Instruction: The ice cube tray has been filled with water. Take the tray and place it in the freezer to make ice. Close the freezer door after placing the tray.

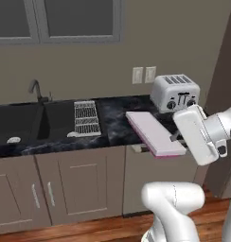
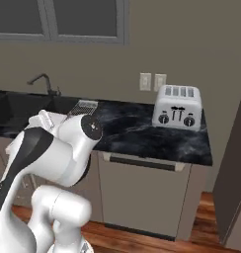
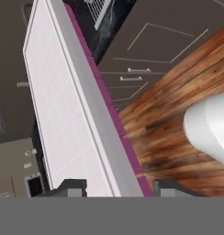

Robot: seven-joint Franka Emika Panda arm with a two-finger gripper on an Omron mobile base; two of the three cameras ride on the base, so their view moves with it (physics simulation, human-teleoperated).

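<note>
Gripping the ice cube tray (image 1: 154,133) by its near end, the tool (image 3: 114,187) has one fingertip on each side. The tray is lifted, level, above the dark surface (image 1: 115,120) edge, in front of a toaster (image 1: 175,92).

No readable text, brand name, number or sign appears anywhere. The toaster (image 1: 175,92), standing on the surface (image 1: 117,125) just behind the pincer (image 3: 118,186), has dark knobs and levers on its front but no legible markings. The two wall plates (image 1: 144,74) above and behind the pincer are plain and unlabelled.
</note>
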